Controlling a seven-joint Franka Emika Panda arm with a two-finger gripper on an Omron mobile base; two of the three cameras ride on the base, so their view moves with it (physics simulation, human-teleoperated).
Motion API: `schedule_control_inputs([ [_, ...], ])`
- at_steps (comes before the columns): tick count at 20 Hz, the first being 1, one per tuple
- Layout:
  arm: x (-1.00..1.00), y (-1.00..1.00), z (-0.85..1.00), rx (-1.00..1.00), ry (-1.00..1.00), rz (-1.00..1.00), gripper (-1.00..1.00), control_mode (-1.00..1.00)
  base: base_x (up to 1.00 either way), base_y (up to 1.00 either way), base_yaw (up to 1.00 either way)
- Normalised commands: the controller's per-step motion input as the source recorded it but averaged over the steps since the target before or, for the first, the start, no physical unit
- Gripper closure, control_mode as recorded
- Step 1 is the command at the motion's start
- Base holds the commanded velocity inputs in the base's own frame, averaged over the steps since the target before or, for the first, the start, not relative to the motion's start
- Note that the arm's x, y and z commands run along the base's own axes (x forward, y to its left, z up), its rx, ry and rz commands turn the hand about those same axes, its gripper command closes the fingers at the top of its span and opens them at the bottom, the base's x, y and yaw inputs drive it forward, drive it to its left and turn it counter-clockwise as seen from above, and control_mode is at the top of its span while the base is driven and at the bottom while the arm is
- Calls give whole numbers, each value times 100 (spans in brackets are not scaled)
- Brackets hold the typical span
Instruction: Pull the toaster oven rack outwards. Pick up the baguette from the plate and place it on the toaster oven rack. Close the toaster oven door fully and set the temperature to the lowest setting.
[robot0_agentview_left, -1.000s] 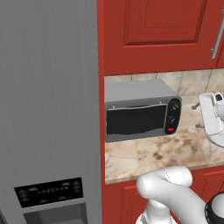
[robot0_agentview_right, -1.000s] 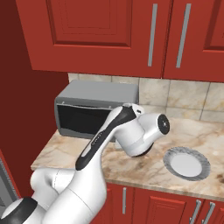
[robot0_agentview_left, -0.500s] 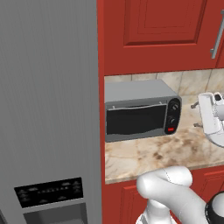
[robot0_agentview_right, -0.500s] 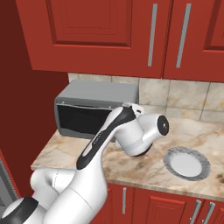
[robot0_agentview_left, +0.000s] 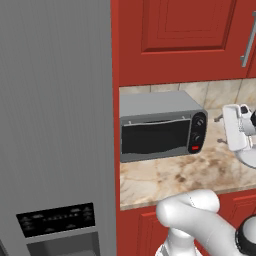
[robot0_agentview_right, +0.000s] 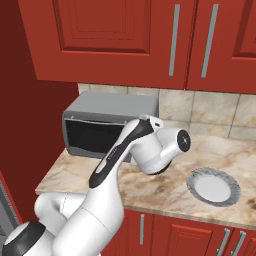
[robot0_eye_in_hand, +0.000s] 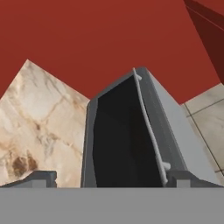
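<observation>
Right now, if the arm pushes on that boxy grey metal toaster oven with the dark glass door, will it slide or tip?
The boxy grey metal toaster oven looks wide and low, flat on the marble counter, so tipping seems unlikely. It probably is stiff and fairly heavy, though a hard push might slide it on the smooth stone. Its dark glass door is likely the fragile part; the handle bar seems safer to touch.

Arm (robot0_agentview_right: 122, 165) edged slightly toward toaster oven (robot0_agentview_left: 162, 125); wrist a touch closer, little else moved.
</observation>
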Motion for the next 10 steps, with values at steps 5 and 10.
schedule_control_inputs([
  [5,19,0,-1,0,0,0,-100,-100,0,0,0],
  [10,25,0,-7,0,0,0,-100,-100,0,0,0],
])
